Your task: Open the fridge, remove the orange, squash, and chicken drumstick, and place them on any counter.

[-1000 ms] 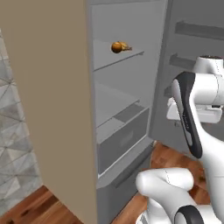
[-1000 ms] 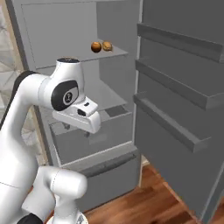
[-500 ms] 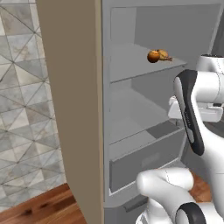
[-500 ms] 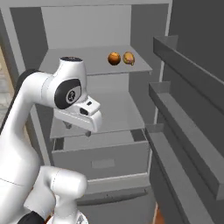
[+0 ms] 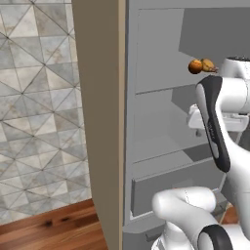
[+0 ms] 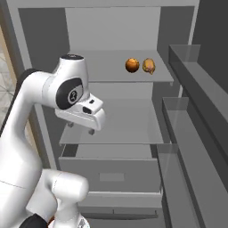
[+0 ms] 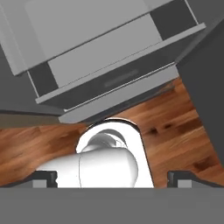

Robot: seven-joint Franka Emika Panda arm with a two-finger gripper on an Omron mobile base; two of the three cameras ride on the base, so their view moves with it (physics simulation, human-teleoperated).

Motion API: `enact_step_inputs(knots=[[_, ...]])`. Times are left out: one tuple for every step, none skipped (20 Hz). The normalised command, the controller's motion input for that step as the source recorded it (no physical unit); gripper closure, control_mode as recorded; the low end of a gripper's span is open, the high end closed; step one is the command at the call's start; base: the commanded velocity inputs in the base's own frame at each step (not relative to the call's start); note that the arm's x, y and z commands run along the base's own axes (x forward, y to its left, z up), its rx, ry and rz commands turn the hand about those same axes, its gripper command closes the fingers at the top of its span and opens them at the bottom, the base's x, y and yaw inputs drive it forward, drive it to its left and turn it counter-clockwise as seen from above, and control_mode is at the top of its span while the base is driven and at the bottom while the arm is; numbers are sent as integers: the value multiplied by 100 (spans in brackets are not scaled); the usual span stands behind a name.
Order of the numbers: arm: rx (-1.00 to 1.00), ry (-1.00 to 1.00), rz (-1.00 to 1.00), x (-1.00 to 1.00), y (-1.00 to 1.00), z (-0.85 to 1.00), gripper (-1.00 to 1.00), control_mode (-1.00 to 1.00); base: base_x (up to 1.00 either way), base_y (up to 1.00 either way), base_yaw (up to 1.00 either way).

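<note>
Both base views have swung since the earlier frames, so the camera has moved: the open fridge [image 6: 116, 35] now faces the right base view almost head-on, and in the left base view the beige panel has narrowed and the tiled wall at the left takes more of the picture. Against the shelves, the orange and the drumstick lie on the same shelf as before; it is the view that changed, not them.

The gripper [image 6: 81, 128] hangs under the white wrist in front of the fridge interior, pointing down. In the hand view its two dark fingertips [image 7: 43, 178] stand far apart at the bottom corners, with nothing between them, so the jaws are wide open and empty. Below the gripper in that view are the fridge drawers and the reddish wood floor [image 7: 175, 122].

The orange [image 6: 132, 65] rests on the upper shelf, above the gripper and to its right in the right base view, farther into the fridge. The chicken drumstick [image 6: 149, 66] lies just beside the orange, on the side away from the gripper, almost touching it. From here the drumstick looks like a short lump; its long axis seems to run toward the back of the fridge, but I cannot tell which end is the thin one. In the left base view the orange [image 5: 195, 66] and the drumstick [image 5: 208, 65] are above the arm.
</note>
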Motion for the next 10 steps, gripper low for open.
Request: enact_step_inputs(knots=[[0, -29, 0, 15, -26, 69, -100, -100, 0, 0, 0], [0, -35, 0, 23, -34, 75, -100, -100, 0, 0, 0], [0, -37, -1, 36, -32, 86, -100, -100, 0, 0, 0], [0, -38, -4, 51, -27, 91, -100, -100, 0, 0, 0], [-2, -37, -6, 62, -15, 96, -100, -100, 0, 0, 0], [-3, -34, -7, 78, -6, 93, -100, -100, 0, 0, 0], [-5, -32, -8, 84, -1, 91, -100, -100, 0, 0, 0], [-6, -31, -9, 94, 0, 88, -100, -100, 0, 0, 0], [-5, -27, -7, 100, 0, 78, -100, -100, 0, 0, 0], [-3, -24, -6, 100, 0, 73, -100, -100, 0, 0, 0]])
